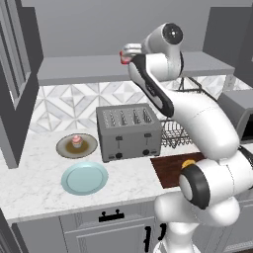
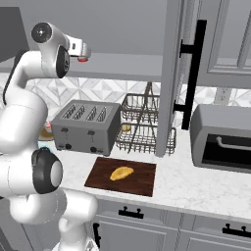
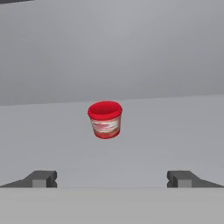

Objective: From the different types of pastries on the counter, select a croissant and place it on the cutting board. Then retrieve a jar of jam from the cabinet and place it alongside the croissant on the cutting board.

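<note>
Red jar of jam (image 3: 105, 119) sits ahead of your wide-open gripper (image 3: 112, 179); advance off-centre and a fingertip topples it.

The croissant (image 2: 121, 173), golden-orange and elongated, lies flat near the middle of the cutting board (image 2: 142, 180), a dark reddish-brown wooden rectangle flat on the white marble counter (image 2: 196, 186) in front of the toaster. The jar of jam (image 3: 105, 119), squat and red with a red lid and a paler label band, stands upright on the grey cabinet (image 3: 175, 131) shelf. A pink-frosted cupcake (image 1: 76, 141) sits upright on a round brown plate on the counter.
</note>
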